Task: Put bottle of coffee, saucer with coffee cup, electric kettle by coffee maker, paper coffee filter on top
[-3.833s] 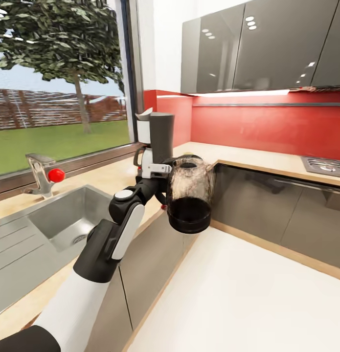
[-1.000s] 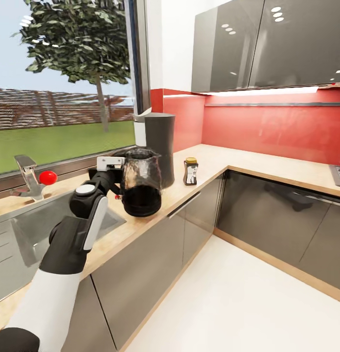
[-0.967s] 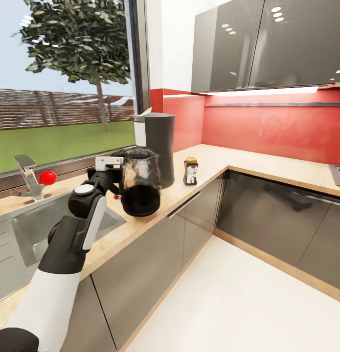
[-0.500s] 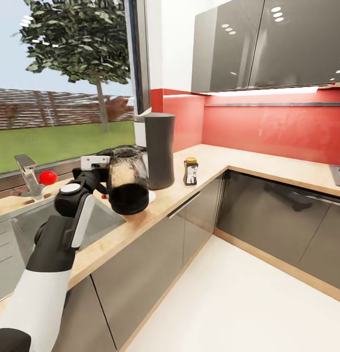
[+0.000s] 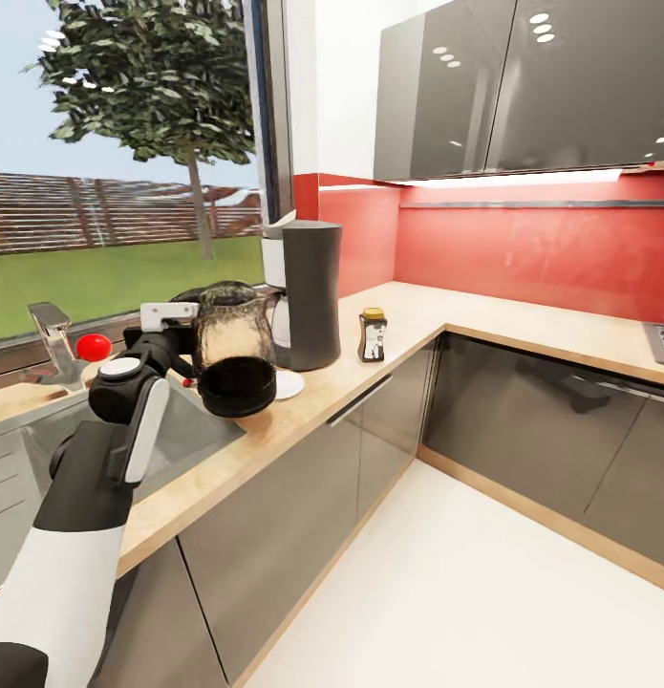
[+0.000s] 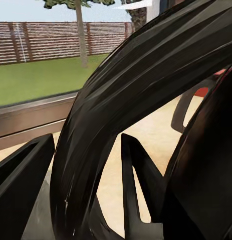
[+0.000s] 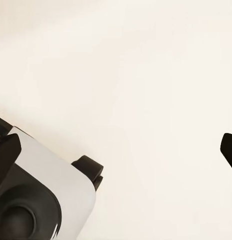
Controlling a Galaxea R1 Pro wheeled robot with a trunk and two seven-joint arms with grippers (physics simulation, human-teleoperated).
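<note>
Left gripper (image 5: 183, 336) looks clamped on the electric kettle (image 5: 231, 358) handle, holding it above the kitchen countertop (image 5: 303, 406) beside the coffee maker (image 5: 308, 294).

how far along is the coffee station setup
Done: coffee maker on the countertop, coffee bottle beside it, a white filter at its top. In hand: the left gripper holds the kettle above the counter edge. A saucer lies by the machine; no cup visible.
</note>
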